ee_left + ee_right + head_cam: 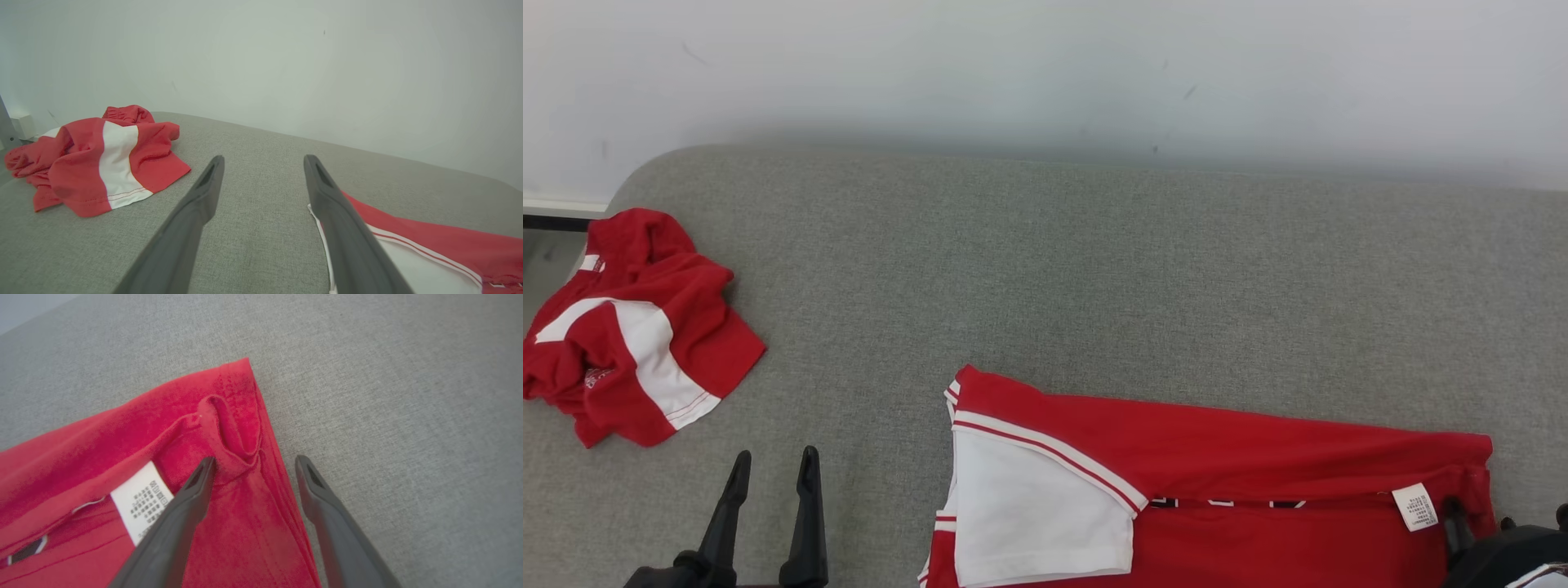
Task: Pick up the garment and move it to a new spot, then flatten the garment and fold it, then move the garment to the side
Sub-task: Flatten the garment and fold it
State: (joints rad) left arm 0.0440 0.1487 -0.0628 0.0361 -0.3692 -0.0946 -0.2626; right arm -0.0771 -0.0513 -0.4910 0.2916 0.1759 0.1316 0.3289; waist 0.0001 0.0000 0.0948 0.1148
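Observation:
The garment [1225, 457], red with a white sleeve panel and striped trim, lies folded flat on the grey cushioned surface [1094, 269] at the near centre-right. A white care label [1417, 506] shows near its right end. My right gripper [1505, 516] hovers open over that right corner [233, 416]; in the right wrist view one finger [192, 494] is over the red cloth beside the label [141, 500] and the other is over bare grey fabric. My left gripper [774, 467] stands open and empty left of the garment's sleeve end [433, 241].
A second red-and-white garment [629, 327] lies crumpled at the far left, near the surface's rounded corner; it also appears in the left wrist view [98, 163]. A pale wall [1045, 73] runs behind the surface. Bare grey fabric spreads between the two garments and behind them.

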